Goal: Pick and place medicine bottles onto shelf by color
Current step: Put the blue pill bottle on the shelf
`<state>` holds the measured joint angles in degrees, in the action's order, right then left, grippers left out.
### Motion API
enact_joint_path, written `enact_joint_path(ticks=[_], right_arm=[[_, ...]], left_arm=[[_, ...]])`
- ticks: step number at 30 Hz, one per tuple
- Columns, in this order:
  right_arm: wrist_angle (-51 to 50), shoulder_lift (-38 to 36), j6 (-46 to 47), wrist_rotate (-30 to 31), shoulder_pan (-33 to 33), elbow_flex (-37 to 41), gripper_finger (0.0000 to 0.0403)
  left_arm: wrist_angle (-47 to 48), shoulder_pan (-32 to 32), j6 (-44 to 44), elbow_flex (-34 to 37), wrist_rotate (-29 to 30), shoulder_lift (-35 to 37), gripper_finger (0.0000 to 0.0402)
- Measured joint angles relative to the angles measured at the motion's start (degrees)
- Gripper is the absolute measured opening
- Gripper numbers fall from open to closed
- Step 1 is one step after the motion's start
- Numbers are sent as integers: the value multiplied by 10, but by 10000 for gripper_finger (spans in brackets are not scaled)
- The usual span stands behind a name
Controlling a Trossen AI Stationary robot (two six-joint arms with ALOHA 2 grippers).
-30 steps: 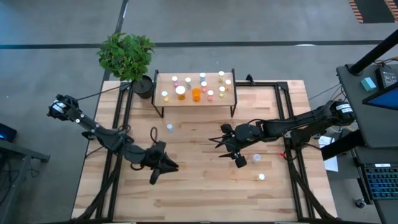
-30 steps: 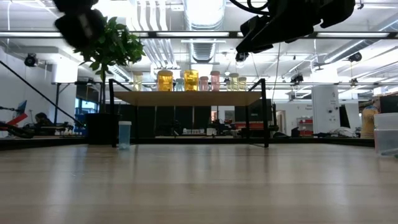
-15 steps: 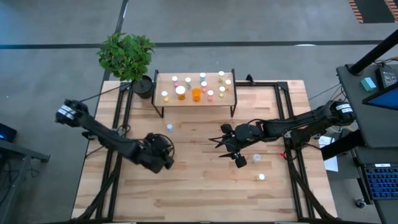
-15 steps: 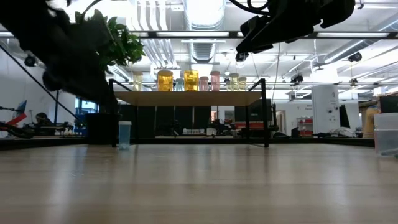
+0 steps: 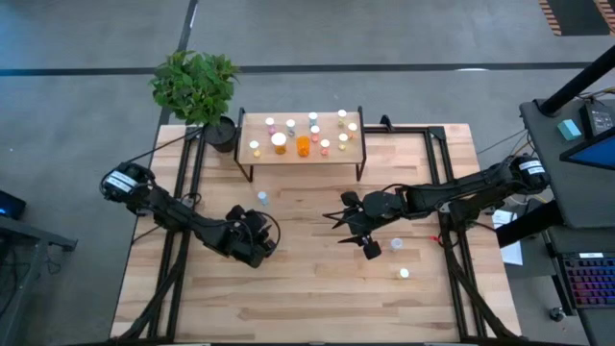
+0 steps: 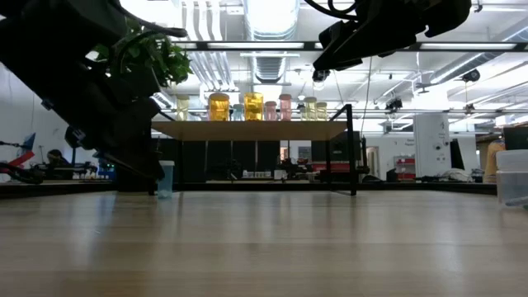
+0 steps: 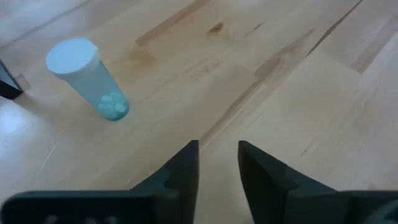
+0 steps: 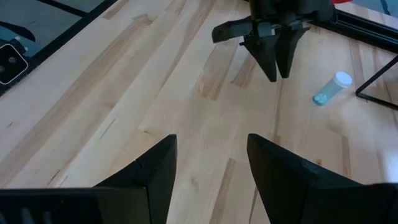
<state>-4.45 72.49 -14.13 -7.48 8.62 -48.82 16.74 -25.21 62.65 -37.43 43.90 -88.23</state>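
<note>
Both sets of jaws are parted and empty. The left gripper has swung from lower centre-left up toward the blue bottle, which stands upright just below the shelf in the high view's upper middle. The right gripper waits mid-frame. Looks like the approach to the next pick; two more bottles sit lower right.

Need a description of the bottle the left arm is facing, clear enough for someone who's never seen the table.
Start at the small shelf at the table's far edge, beside the potted plant. Just in front of the shelf's left legs, one bottle stands alone on the tabletop, ahead of the left gripper. It is translucent bluish with a pale cap, unlike the two bottles near the right arm.
</note>
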Motion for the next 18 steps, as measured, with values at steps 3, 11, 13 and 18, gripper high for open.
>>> enact_joint_path(ticks=[3,11,13,18], right_arm=[[0,0,0,0,0,0,187],[0,0,0,0,0,0,187],[0,0,0,0,0,0,187],[0,0,0,0,0,0,187]], left_arm=[[-1,0,0,2,2,-5,136],[0,0,-2,3,137,-43,255],[2,0,-5,3,171,-59,265],[1,0,5,3,211,-103,269]])
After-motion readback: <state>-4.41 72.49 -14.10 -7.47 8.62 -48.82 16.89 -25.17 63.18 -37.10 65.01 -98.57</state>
